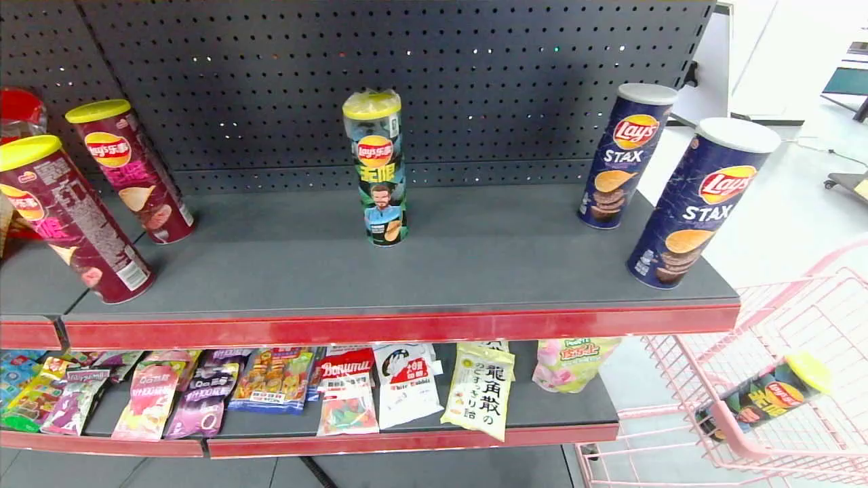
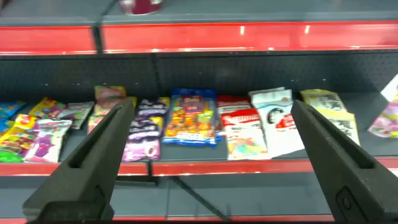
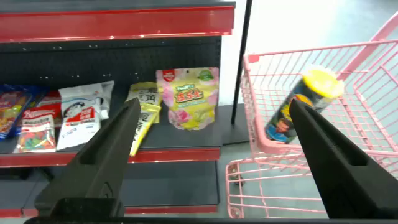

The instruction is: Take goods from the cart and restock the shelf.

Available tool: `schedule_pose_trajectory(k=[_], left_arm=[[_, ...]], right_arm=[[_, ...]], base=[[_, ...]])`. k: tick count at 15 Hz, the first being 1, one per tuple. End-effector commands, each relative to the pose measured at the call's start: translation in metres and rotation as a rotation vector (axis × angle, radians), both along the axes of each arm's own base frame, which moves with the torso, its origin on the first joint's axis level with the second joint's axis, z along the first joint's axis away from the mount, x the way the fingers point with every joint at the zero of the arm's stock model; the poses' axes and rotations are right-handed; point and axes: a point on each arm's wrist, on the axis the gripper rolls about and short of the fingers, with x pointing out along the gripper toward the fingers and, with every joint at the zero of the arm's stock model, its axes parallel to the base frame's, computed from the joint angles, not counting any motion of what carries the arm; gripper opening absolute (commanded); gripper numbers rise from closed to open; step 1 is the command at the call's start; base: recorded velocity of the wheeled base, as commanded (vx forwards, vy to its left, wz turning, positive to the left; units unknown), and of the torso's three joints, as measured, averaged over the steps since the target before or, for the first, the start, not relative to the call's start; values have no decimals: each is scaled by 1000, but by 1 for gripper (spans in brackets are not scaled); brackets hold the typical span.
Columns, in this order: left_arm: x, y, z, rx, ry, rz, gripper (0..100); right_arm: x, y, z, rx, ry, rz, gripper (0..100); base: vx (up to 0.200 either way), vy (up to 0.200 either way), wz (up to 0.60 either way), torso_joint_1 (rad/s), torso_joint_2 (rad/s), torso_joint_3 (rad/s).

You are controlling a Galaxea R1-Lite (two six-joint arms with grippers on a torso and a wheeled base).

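Note:
A pink wire cart (image 1: 746, 434) stands to the right of the shelf and holds one black-and-green chip can with a yellow lid (image 1: 766, 396), lying tilted against the cart wall. The same can (image 3: 305, 106) and cart (image 3: 261, 146) show in the right wrist view. A matching can (image 1: 378, 169) stands upright mid-way along the upper shelf (image 1: 407, 278). My left gripper (image 2: 212, 104) is open and empty, facing the lower shelf's snack bags. My right gripper (image 3: 214, 104) is open and empty, low between the shelf end and the cart.
Two dark blue cans (image 1: 627, 156) (image 1: 705, 203) stand at the upper shelf's right end, two maroon cans (image 1: 132, 169) (image 1: 68, 217) at its left. Bare shelf lies between them. Several snack bags (image 1: 346, 396) fill the lower shelf, a pink-green bag (image 3: 188, 96) rightmost.

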Motion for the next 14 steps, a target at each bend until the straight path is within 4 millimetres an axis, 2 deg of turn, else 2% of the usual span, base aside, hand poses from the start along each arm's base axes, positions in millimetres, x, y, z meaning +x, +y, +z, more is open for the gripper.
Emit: schedule_pose_trajectory(k=[1, 8, 14], left_arm=[[0, 0, 0, 0, 0, 0, 100], [0, 0, 0, -2, 1, -1, 100], [0, 0, 0, 0, 0, -1, 100]], right_arm=[[0, 0, 0, -1, 0, 0, 100], [0, 0, 0, -1, 0, 0, 100], [0, 0, 0, -2, 0, 0, 100]], base=[[0, 0, -600, 2, 2, 2], [0, 0, -600, 1, 1, 4], [0, 0, 0, 0, 0, 0]])
